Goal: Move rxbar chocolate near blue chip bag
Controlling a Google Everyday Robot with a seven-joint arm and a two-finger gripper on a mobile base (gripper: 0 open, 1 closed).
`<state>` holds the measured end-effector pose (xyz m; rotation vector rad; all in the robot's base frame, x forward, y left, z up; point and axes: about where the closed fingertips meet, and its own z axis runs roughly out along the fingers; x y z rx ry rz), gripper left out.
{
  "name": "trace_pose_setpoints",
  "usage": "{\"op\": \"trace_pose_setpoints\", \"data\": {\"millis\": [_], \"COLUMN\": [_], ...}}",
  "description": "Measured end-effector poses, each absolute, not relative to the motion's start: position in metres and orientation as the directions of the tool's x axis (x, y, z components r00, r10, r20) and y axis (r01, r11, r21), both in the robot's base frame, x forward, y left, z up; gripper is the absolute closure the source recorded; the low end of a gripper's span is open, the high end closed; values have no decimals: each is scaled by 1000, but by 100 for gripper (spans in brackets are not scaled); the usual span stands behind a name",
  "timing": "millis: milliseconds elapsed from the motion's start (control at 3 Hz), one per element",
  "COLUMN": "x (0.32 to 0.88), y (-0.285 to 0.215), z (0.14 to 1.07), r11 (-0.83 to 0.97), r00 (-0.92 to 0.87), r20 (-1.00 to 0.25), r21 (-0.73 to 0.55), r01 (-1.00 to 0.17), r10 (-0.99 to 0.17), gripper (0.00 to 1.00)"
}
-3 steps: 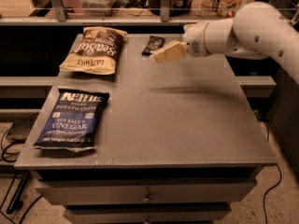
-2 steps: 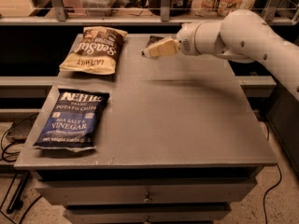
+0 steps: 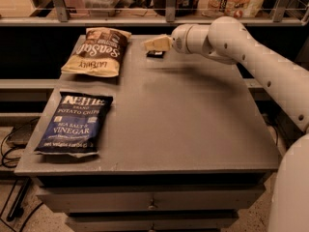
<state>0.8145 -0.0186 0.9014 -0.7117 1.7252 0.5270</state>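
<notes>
The rxbar chocolate [image 3: 155, 54] lies by the worktop's [image 3: 193, 129] far edge, just under my hand [image 3: 148, 44]; I cannot tell if the hand is wide or closed. I judge this the grasp approach. Next: grip it, then carry it to the blue chip bag [image 3: 75, 124] at the front-left corner.

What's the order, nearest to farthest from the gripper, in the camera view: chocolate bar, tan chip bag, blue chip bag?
The gripper sits over the table's far side.
1. Chocolate bar: just under the gripper, partly hidden.
2. Tan chip bag: far left of the table.
3. Blue chip bag: near left corner.
</notes>
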Motion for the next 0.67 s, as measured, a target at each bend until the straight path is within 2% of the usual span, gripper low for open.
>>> {"op": "trace_pose_setpoints", "data": {"millis": [667], "x": [829], "y": [-10], "z": [881], "r11": [741], "r00": [-174], "r20": [-965], "r21": [-30], "r01": [-671], "r10": [-196], "gripper": [0]}}
